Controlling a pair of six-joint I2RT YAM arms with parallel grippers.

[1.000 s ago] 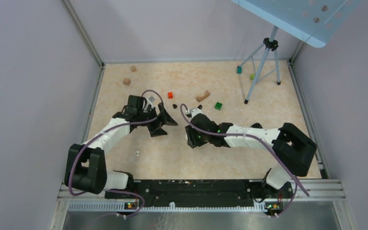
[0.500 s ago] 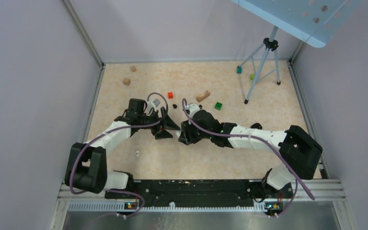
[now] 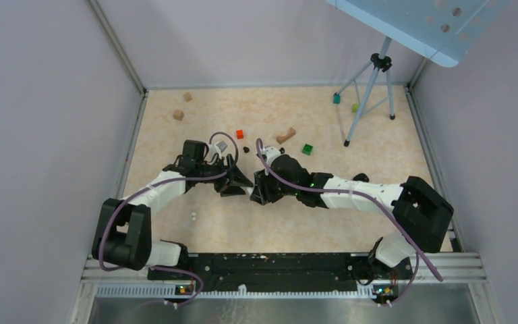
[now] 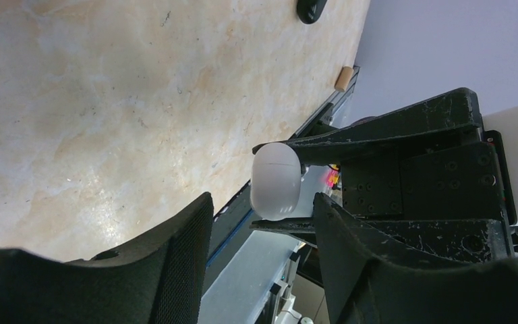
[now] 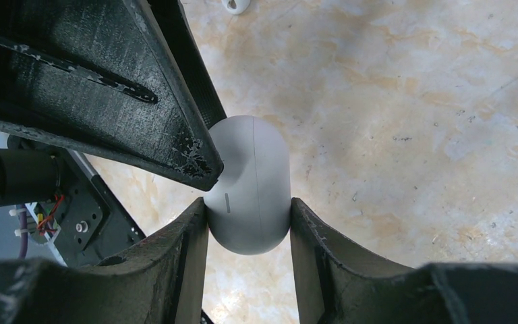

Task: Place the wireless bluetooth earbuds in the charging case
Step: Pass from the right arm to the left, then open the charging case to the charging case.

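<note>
As R end effector grips case, L end effector gapes.

Left pincer and right pincer close together over the beige table, red cube, green cube and wooden block beyond, tripod far right

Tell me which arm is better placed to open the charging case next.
Left. The right claw is clamped on the closed charging case, so it should only hold. The left claw is open and empty, and its finger seems to touch the case's exposed end.
</note>
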